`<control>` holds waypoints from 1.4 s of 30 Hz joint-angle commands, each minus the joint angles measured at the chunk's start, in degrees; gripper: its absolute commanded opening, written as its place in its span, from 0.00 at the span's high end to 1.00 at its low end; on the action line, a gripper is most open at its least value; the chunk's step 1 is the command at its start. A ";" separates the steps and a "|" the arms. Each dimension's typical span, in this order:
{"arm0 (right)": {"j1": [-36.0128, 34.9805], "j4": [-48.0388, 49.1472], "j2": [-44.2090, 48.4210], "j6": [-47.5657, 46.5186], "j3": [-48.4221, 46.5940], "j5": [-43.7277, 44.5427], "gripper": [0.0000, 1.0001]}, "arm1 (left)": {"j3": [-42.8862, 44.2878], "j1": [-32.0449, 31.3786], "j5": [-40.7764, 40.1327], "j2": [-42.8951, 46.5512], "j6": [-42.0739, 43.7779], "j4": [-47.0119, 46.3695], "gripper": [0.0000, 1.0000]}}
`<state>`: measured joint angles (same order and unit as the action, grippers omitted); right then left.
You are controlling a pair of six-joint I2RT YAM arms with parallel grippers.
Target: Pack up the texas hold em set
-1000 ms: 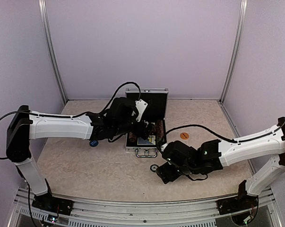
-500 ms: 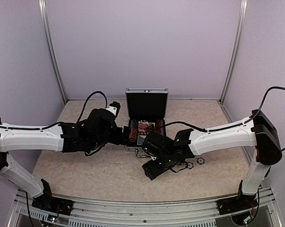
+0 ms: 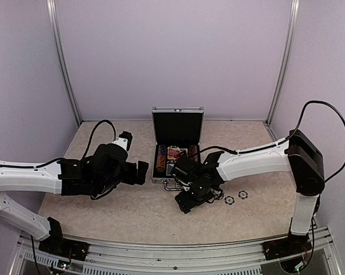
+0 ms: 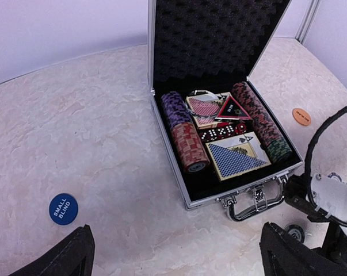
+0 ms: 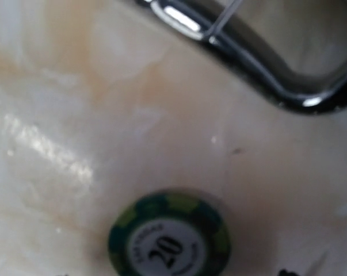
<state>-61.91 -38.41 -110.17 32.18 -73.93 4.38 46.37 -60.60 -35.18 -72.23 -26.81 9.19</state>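
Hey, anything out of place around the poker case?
Yes. Pieces lie loose on the table outside the open case: a blue disc left of it, an orange disc right, a green chip near the handle.

Case x1, card decks x2, chip rows x2, loose chips x4, discs x2.

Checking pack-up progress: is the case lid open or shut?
Open. The lid stands upright, black foam lining exposed; chips, card decks and red dice lie visible inside the case.
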 commanded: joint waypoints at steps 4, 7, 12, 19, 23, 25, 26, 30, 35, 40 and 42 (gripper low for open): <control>0.78 -3.19 -3.42 -2.35 -4.96 -1.78 0.23 | -1.86 -0.71 -1.71 2.49 -1.66 0.75 0.01; 0.95 -4.11 -4.99 -3.22 -6.20 -2.28 0.24 | -2.36 -0.73 -1.99 3.02 -1.82 0.78 0.01; 1.65 -4.63 -6.13 -4.09 -6.59 -3.27 0.27 | -3.48 -0.83 -2.26 4.08 -2.49 0.83 0.01; 2.06 -5.71 -7.12 -5.22 -6.68 -4.29 0.34 | -4.70 -1.09 -2.59 5.25 -2.99 0.70 0.01; 2.06 -7.40 -8.21 -6.36 -7.61 -4.29 0.35 | -4.80 -1.26 -2.67 5.58 -3.23 0.74 0.01; 2.06 -8.33 -8.92 -7.17 -8.44 -5.71 0.38 | -4.80 -1.39 -2.78 5.52 -3.25 0.63 0.01; 2.06 -8.85 -9.19 -7.56 -8.82 -6.08 0.40 | -4.80 -1.51 -2.83 5.56 -3.25 0.65 0.01; 2.06 -10.39 -10.29 -9.05 -10.07 -6.05 0.47 | -4.95 -1.71 -3.12 5.84 -3.42 0.82 0.01; 2.08 -11.10 -11.18 -10.10 -10.76 -5.91 0.59 | -5.54 -1.80 -3.14 6.85 -3.85 1.00 0.01; 2.07 -10.73 -10.95 -11.16 -10.84 -7.23 0.80 | -5.76 -1.87 -3.01 7.33 -3.95 1.17 0.01; 2.04 -10.49 -10.58 -11.44 -10.86 -7.62 0.85 | -5.69 -1.83 -2.82 7.37 -4.00 1.18 0.01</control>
<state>-59.83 -48.18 -118.39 22.04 -85.21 -0.14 41.32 -62.02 -37.45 -65.82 -30.41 9.72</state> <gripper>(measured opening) 0.360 0.990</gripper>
